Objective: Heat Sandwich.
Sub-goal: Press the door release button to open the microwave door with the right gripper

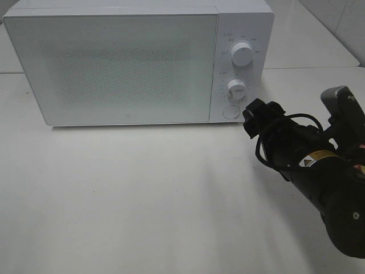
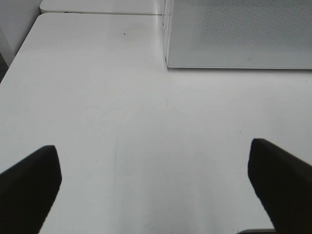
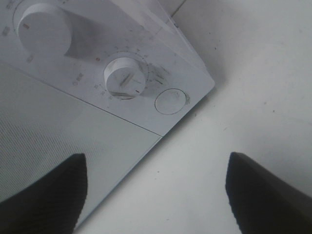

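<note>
The sandwich is out of view. A white microwave (image 1: 125, 63) stands at the back of the table with its door shut. My right gripper (image 1: 251, 116) hovers just right of the round button (image 1: 230, 112) at the foot of the control panel, fingers open and empty. The right wrist view shows that gripper (image 3: 156, 195) facing the button (image 3: 170, 101) and the lower knob (image 3: 126, 78). My left gripper (image 2: 156, 190) is open wide over bare table, with the microwave's front corner (image 2: 168, 61) ahead of it. The exterior view does not show the left arm.
Two knobs sit on the panel, the upper one (image 1: 243, 55) above the lower one (image 1: 236, 88). The white table (image 1: 142, 200) stretches in front of the microwave. A seam between tabletops (image 2: 97, 13) runs behind.
</note>
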Controlling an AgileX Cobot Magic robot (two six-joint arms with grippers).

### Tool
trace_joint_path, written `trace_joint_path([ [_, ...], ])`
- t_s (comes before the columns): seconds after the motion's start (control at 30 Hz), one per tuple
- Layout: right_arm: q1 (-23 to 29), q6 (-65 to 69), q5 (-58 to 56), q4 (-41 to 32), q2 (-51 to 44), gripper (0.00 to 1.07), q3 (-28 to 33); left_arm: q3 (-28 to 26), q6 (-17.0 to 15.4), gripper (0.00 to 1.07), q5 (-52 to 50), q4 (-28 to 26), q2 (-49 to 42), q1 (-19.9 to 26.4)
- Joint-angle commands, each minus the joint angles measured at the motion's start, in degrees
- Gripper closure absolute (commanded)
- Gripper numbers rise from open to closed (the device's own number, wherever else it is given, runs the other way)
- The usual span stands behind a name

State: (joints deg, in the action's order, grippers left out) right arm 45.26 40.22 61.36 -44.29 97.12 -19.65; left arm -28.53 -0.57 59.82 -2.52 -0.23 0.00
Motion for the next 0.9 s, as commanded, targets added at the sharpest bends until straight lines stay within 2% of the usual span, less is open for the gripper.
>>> trace_joint_path([
  [0.03, 0.2, 17.0, 0.8, 0.1, -0.3, 0.35, -0.5, 0.2, -0.2, 0.07, -0.6, -0.1, -1.5, -0.2],
  [0.17, 0.2, 26.5, 0.8, 0.1, -0.3, 0.39, -0.5, 0.2, -0.2, 0.07, -0.6, -0.1, -1.5, -0.2],
  [0.3, 0.2, 32.6, 0.8, 0.0, -0.3, 0.5, -0.5, 0.2, -0.2, 0.07, -0.6, -0.1, -1.5, -0.2],
  [0.37, 0.2, 33.3, 0.8, 0.0, -0.3, 0.65, -0.5, 0.2, -0.2, 0.07, -0.6, -0.1, -1.5, -0.2],
  [0.4, 0.2, 33.3, 0.8, 0.0, -0.3, 0.65, -0.5, 0.2, -0.2, 0.07, -0.6, -0.1, -1.5, -0.2],
  [0.43, 0.2, 33.3, 0.8, -0.1, -0.3, 0.7, -0.5, 0.2, -0.2, 0.07, -0.6, -0.1, -1.5, -0.2],
  [0.47, 0.2, 33.3, 0.8, -0.2, -0.3, 0.78, -0.5, 0.2, -0.2, 0.07, -0.6, -0.1, -1.5, -0.2],
  [0.5, 0.2, 33.3, 0.8, -0.2, -0.3, 0.93, -0.5, 0.2, -0.2, 0.07, -0.6, -0.1, -1.5, -0.2],
  [0.53, 0.2, 33.3, 0.8, -0.2, -0.3, 1.0, -0.5, 0.2, -0.2, 0.07, -0.6, -0.1, -1.5, -0.2],
  [0.57, 0.2, 33.3, 0.8, -0.2, -0.3, 1.0, -0.5, 0.2, -0.2, 0.07, -0.6, -0.1, -1.5, -0.2],
  [0.6, 0.2, 33.7, 0.8, -0.2, -0.3, 1.07, -0.5, 0.2, -0.2, 0.07, -0.6, -0.1, -1.5, -0.2],
  [0.9, 0.1, 36.0, -3.4, -0.1, -0.3, 1.07, -0.5, 0.2, -0.2, 0.07, -0.6, -0.1, -1.5, -0.2],
])
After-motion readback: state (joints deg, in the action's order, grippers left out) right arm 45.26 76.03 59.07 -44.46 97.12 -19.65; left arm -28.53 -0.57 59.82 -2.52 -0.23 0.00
